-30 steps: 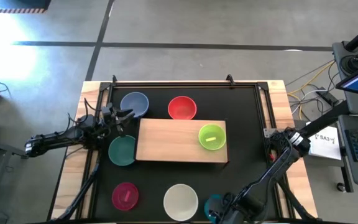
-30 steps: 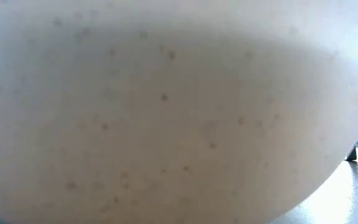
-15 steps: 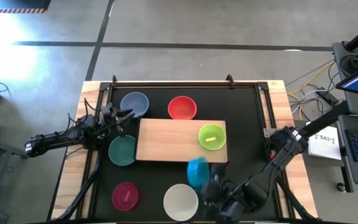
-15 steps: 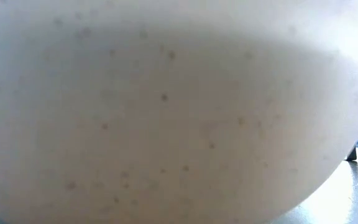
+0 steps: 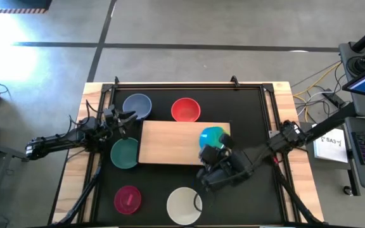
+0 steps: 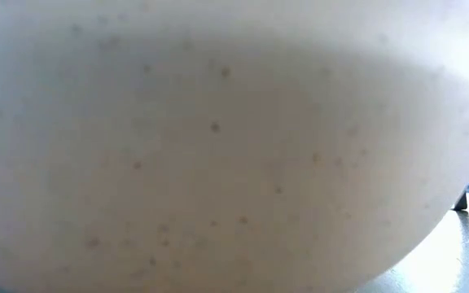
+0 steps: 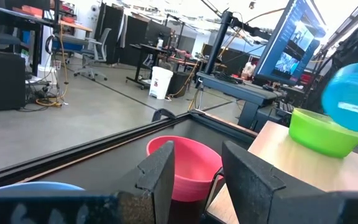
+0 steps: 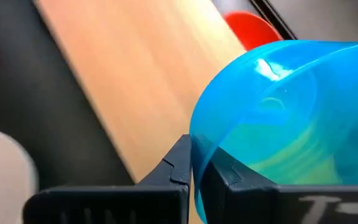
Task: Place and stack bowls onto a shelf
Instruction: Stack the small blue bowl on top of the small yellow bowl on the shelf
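Observation:
My right gripper (image 5: 209, 157) is shut on the teal-blue bowl (image 5: 211, 135) and holds it over the yellow-green bowl (image 7: 321, 132), which sits on the right end of the shelf (image 5: 170, 142). The left wrist view shows the teal-blue bowl (image 7: 353, 104) tilted just above the yellow-green one. My left gripper (image 5: 127, 118) waits open off the shelf's left end, between the blue-grey bowl (image 5: 137, 106) and the teal-green bowl (image 5: 125, 152). Red (image 5: 185, 109), magenta (image 5: 127, 199) and cream-white (image 5: 184, 205) bowls rest on the black tabletop. My right gripper pinches the teal-blue bowl's rim (image 8: 196, 146), one finger inside the bowl and one outside. The fingers come from the table's right side, slanting toward the far edge. The bowl is lifted clear and tilted; whether it touches the yellow-green bowl I cannot tell.
The cream-white bowl (image 6: 218, 146) fills the low view. The shelf's left and middle parts (image 8: 135, 74) are bare wood. The red bowl (image 7: 185, 165) stands just behind the shelf's far edge. Raised black rails frame the tabletop (image 5: 258, 183).
My right gripper has lifted the teal-blue bowl off the table by the near edge, right of the cream-white bowl, and carried it toward the far edge and over the shelf's right end. The bowl now sits tilted above the yellow-green bowl.

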You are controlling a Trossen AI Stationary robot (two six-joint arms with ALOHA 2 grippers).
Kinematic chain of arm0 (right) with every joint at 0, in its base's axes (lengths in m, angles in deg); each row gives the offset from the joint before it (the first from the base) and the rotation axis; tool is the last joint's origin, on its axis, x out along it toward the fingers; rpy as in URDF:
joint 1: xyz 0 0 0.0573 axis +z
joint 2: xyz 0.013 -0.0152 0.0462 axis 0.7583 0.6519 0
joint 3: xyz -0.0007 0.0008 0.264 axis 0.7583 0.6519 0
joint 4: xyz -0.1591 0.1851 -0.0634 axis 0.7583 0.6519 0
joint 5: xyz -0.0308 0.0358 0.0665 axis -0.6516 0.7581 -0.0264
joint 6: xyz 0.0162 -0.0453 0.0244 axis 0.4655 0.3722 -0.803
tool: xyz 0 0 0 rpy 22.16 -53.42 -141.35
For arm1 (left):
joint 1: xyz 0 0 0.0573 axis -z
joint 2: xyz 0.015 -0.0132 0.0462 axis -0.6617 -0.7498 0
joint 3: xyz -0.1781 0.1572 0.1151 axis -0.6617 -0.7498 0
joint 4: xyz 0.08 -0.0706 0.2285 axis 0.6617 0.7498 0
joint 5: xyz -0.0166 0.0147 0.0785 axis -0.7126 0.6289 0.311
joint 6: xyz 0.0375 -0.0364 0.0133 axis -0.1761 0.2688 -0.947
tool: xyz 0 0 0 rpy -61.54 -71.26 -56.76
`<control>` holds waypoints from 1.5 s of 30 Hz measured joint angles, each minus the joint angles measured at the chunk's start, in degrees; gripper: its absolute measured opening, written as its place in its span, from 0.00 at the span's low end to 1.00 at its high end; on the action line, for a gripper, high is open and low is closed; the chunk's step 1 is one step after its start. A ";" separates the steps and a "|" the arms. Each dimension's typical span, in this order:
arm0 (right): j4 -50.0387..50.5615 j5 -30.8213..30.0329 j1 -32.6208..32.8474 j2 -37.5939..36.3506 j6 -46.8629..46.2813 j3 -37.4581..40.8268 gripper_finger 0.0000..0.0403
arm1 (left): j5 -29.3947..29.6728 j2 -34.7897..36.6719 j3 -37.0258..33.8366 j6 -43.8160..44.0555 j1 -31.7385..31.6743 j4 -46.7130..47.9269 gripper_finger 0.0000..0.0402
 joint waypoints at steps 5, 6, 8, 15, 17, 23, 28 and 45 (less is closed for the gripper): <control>3.37 0.55 -0.86 0.00 -0.55 -0.38 0.02 | 0.00 0.00 -0.02 0.00 0.02 -0.01 0.29; 3.50 1.25 -0.95 0.00 -0.54 -0.45 0.02 | 0.00 0.02 -0.02 0.00 0.00 -0.01 0.29; 3.56 4.42 -1.37 0.00 -0.52 -0.46 0.02 | 0.00 0.00 -0.01 0.00 0.01 -0.02 0.29; 3.60 9.19 -2.47 0.02 -0.44 -0.39 0.02 | 0.00 0.01 -0.02 0.00 0.01 -0.01 0.29; 3.62 9.23 -2.71 0.02 -0.31 -0.39 0.02 | 0.00 0.00 -0.02 0.00 0.02 -0.01 0.29; 3.68 13.23 -4.06 0.02 1.68 -0.37 0.02 | 0.00 0.00 -0.02 0.00 0.00 -0.02 0.29; 3.67 14.55 -5.10 0.02 3.30 -0.35 0.02 | 0.00 0.00 -0.02 0.00 0.01 -0.02 0.29; 3.64 19.72 -6.49 -0.31 6.58 -0.28 0.02 | -0.01 0.00 -0.02 0.00 0.02 0.00 0.29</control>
